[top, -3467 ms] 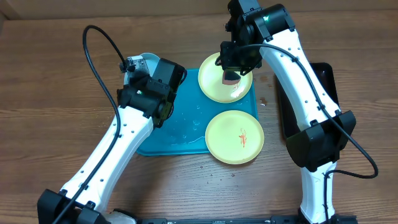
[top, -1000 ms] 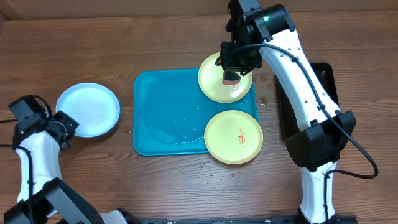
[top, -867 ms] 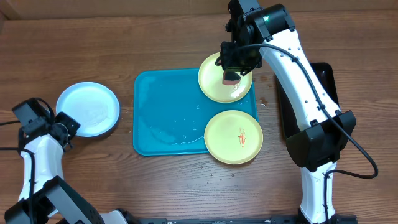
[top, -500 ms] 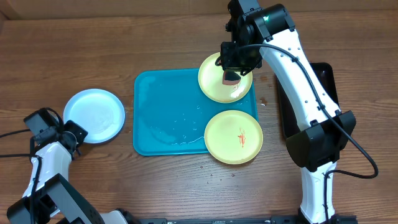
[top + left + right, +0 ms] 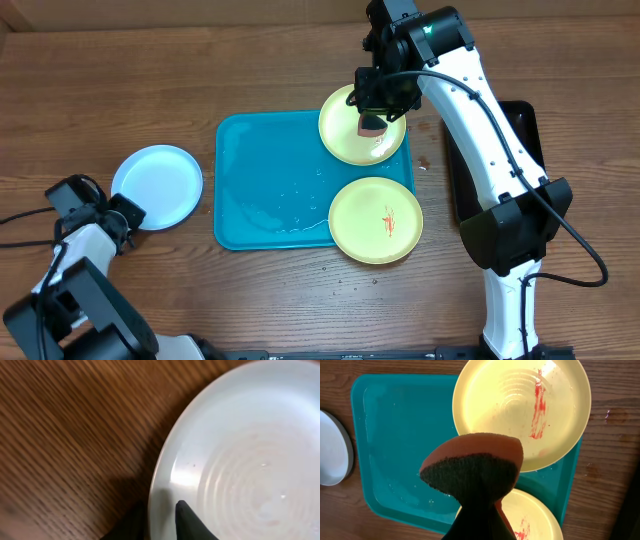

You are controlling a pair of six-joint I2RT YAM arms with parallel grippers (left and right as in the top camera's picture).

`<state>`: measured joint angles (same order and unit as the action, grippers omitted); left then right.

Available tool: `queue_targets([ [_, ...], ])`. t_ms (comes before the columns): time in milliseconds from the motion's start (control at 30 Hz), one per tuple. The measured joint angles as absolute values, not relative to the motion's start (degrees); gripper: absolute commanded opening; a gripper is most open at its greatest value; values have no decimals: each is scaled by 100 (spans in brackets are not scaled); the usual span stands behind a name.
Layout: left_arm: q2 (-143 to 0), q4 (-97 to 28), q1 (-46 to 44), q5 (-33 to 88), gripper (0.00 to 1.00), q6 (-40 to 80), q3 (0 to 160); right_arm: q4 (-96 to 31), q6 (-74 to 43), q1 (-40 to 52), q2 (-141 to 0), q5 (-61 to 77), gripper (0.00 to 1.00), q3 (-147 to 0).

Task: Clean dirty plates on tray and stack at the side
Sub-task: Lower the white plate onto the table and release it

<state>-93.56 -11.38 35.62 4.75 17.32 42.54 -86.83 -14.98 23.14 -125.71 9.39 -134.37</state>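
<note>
A pale blue-white plate (image 5: pixel 158 186) (image 5: pixel 240 460) lies on the wood left of the turquoise tray (image 5: pixel 265 190) (image 5: pixel 400 435). My left gripper (image 5: pixel 125 213) (image 5: pixel 160 505) stands slightly open, its fingers either side of that plate's near-left rim. Two pale yellow plates with red smears rest on the tray's right side, one (image 5: pixel 345 135) (image 5: pixel 520 405) at the far corner and one (image 5: pixel 376 220) (image 5: pixel 535 515) at the near corner. My right gripper (image 5: pixel 372 118) (image 5: pixel 479 497) is shut on an orange sponge (image 5: pixel 472 467) with a dark scouring face, held above the far plate.
A black tray (image 5: pixel 525 130) lies at the right, partly under the right arm. The turquoise tray's floor shows water drops. The left arm's cable (image 5: pixel 25 215) trails off the left edge.
The pale plate has slid right and nearer, toward the tray's left side, with my left gripper. The left jaws have parted a little. The right arm and sponge have not moved.
</note>
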Motion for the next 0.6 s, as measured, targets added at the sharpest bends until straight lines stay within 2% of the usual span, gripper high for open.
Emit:
queue_targets([
  [67,-9421,-1186,3562,508,41,1647,4259,-8680,-1496,2314,-12571,943,4,-13437],
  [133,-9424,-1463,3562,558,45,1608,4386,-8683,-1500,2314,-12571,941,4,-13437],
  [400,-9478,-3750,3267,604,38,1542,6169,-8687,-1496,2314,-12571,941,4,-13437],
  [500,-9478,-4473,2950,762,43,1306,7052,-8691,-1498,2314,-12571,941,4,-13437],
  [600,-9478,-4915,2445,1157,54,945,7660,-8694,-1496,2314,-12571,941,4,-13437],
])
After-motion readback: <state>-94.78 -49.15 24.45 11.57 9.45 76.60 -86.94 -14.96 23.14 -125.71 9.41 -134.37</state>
